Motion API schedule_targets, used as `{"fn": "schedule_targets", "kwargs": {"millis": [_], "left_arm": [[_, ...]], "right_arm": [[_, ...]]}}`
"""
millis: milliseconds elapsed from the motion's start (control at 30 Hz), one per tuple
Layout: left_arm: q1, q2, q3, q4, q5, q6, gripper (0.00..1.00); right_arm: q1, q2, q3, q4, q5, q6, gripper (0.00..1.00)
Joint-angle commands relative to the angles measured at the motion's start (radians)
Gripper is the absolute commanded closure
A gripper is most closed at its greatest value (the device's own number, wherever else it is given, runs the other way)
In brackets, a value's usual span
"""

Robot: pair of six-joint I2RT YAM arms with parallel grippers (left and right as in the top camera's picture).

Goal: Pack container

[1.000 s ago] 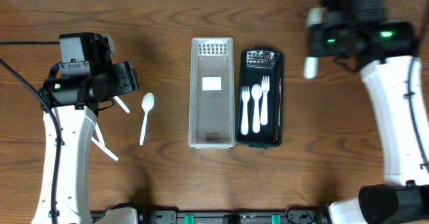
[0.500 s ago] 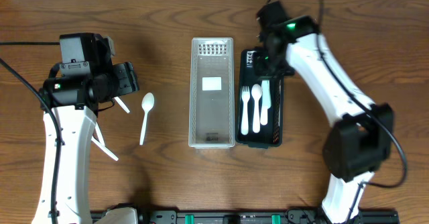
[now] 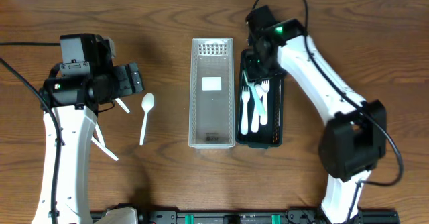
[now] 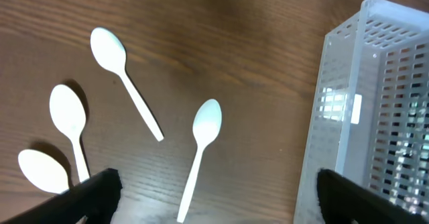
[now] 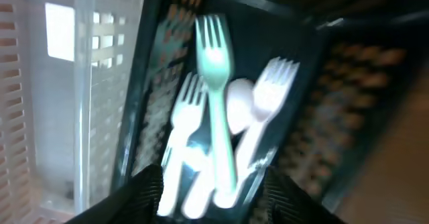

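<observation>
A black container (image 3: 277, 110) holds two white forks, a white spoon (image 3: 257, 106) and a pale green fork (image 3: 250, 90). My right gripper (image 3: 254, 64) hovers over its far end, open; in the right wrist view the green fork (image 5: 216, 70) lies between the spread fingers (image 5: 213, 194), on top of the white cutlery. A clear container (image 3: 212, 133) stands to the left of the black one. My left gripper (image 3: 133, 80) is open above the table, over a white spoon (image 3: 146, 115) that also shows in the left wrist view (image 4: 205, 123).
More white spoons (image 4: 110, 49) (image 4: 67, 113) (image 4: 40, 170) lie on the wooden table left of the clear container (image 4: 375, 117), partly under my left arm in the overhead view. The clear container holds only a white label (image 3: 212, 84).
My right arm swung from the far right to over the black container. The pale green fork now lies in that container. My left arm has barely moved.
</observation>
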Motion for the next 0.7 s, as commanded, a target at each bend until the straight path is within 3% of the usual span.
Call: {"fn": "schedule_targets", "kwargs": {"millis": [0,100,167,300,667], "left_arm": [[0.002,-0.002,0.018,-0.025,-0.009,0.104,0.03],[0.002,-0.002,0.018,-0.034,-0.010,0.175,0.02],[0.002,0.003,0.018,-0.031,-0.010,0.208,0.00],[0.001,0.059,0.015,-0.034,-0.010,0.278,0.02],[0.001,0.369,0.001,-0.033,-0.010,0.288,0.02]], "right_arm": [[-0.048,-0.138,0.031,0.011,0.158,-0.074,0.42],[-0.104,-0.232,0.036,0.032,0.276,-0.082,0.15],[-0.143,-0.273,0.036,0.045,0.268,-0.108,0.10],[-0.249,-0.325,0.036,0.044,0.209,-0.118,0.10],[-0.393,-0.319,0.034,-0.005,0.161,-0.145,0.10]]}}
